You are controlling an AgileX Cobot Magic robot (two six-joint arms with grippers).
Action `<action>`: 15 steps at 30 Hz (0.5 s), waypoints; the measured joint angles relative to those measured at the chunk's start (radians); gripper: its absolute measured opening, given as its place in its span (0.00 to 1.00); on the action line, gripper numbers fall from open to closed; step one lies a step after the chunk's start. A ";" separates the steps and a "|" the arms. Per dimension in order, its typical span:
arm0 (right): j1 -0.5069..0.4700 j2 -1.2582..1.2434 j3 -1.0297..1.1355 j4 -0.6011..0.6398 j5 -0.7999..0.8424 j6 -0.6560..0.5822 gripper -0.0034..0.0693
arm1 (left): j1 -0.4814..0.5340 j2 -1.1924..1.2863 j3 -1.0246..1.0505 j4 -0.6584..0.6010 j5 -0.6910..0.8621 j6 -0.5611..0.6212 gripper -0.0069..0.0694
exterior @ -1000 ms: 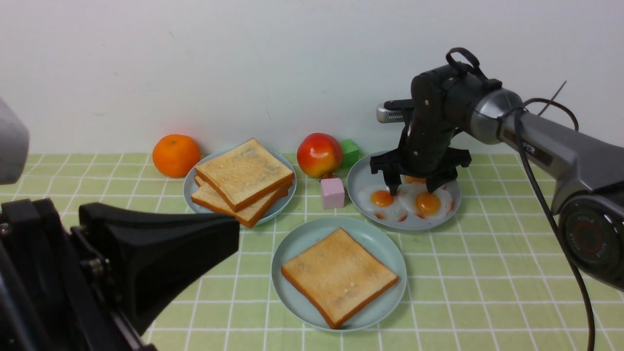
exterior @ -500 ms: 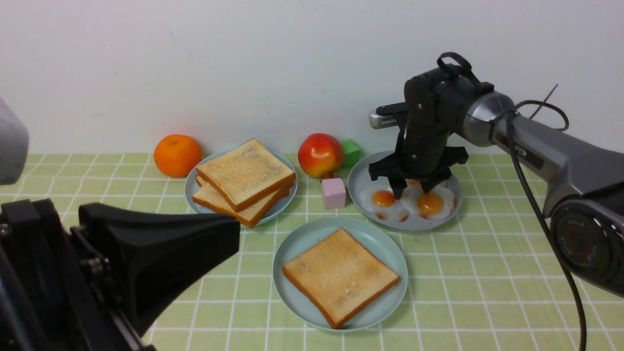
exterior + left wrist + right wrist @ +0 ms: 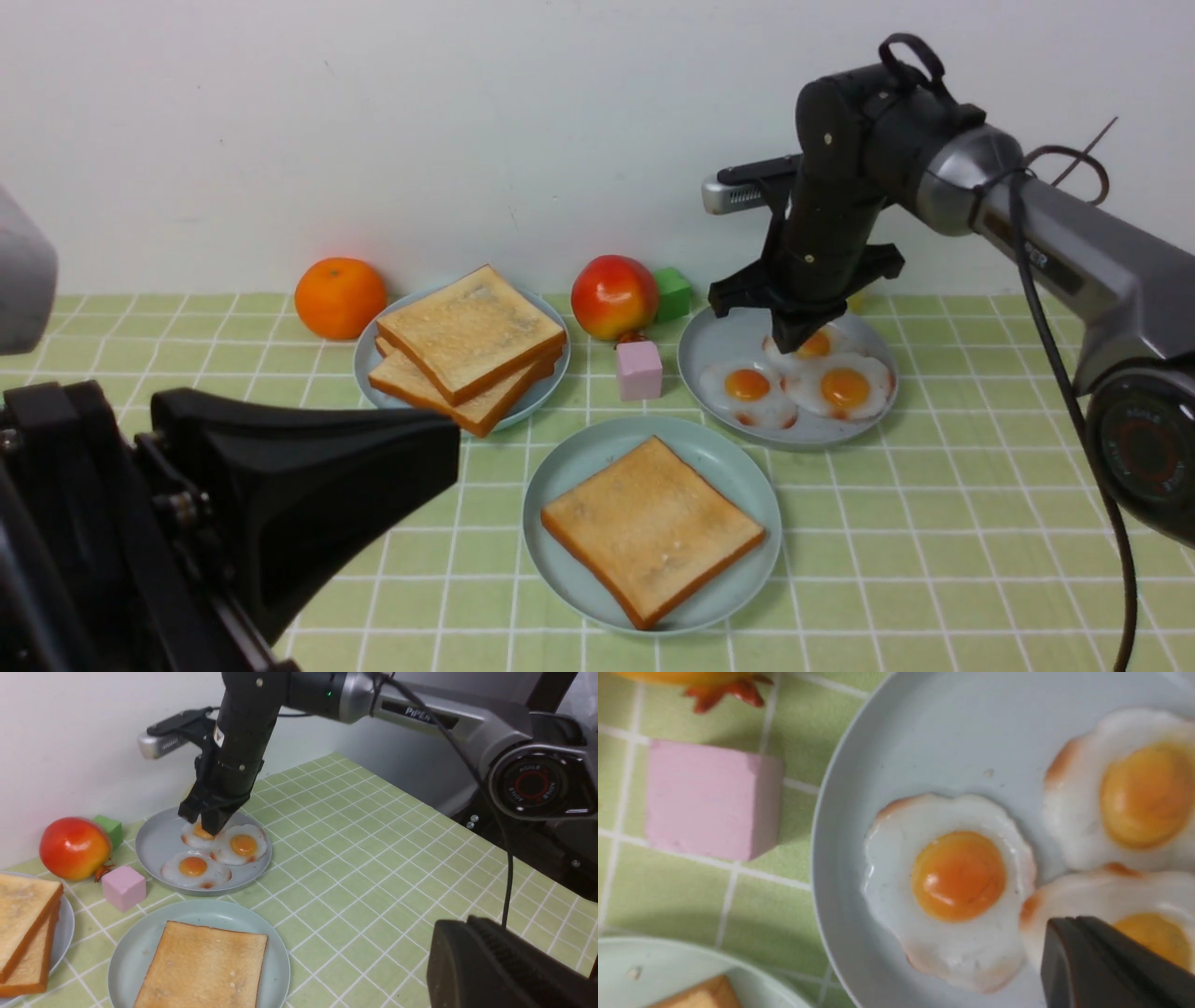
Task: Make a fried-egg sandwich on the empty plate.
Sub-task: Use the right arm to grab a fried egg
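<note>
The light teal plate point(image 3: 558, 471) sits at front centre with one toast slice point(image 3: 652, 527) lying flat on it. Behind it to the right, a grey-blue plate point(image 3: 709, 350) carries three fried eggs point(image 3: 747, 385). My right gripper point(image 3: 791, 343) hangs just above the back egg point(image 3: 814, 343), shut, with nothing showing between its fingers. The right wrist view has the shut tips point(image 3: 1064, 933) over one egg's white, beside another egg point(image 3: 957, 877). My left gripper point(image 3: 446, 439) is shut and empty at the near left, away from all plates.
A stack of toast slices point(image 3: 467, 341) rests on another grey-blue plate at back left. An orange point(image 3: 338, 297), an apple point(image 3: 613, 296), a green block point(image 3: 672, 291) and a pink block point(image 3: 638, 369) stand along the back, near the wall.
My right gripper closed from wide open and rose off the egg plate with nothing in it. The egg plate and its eggs shifted slightly right. My left arm stayed still.
</note>
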 joint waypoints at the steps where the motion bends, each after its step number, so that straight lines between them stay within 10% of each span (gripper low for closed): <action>1: 0.000 -0.011 0.000 0.004 0.001 -0.008 0.04 | 0.000 0.000 0.000 0.000 0.000 0.000 0.12; 15: -0.063 -0.265 0.277 0.016 0.016 -0.353 0.07 | 0.000 0.000 0.000 0.000 0.006 0.000 0.13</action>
